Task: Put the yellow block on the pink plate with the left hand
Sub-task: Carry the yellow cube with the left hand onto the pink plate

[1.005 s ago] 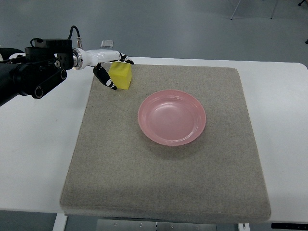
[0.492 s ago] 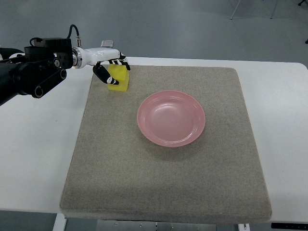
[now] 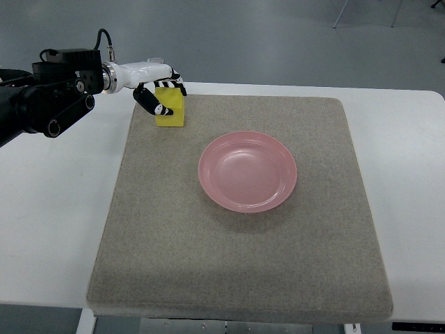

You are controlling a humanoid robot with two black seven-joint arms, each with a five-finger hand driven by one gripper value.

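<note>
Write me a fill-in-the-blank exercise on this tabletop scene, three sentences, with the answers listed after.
1. The left hand has its fingers closed around the ____ block.
2. The pink plate holds ____ so far.
3. Both block and plate sit over a grey ____ that covers the white table.

Missing words: yellow; nothing; mat

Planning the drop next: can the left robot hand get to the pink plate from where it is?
Probably yes. The left robot hand grips the yellow block at the mat's far-left corner; only bare mat separates it from the pink plate, which holds nothing.
</note>
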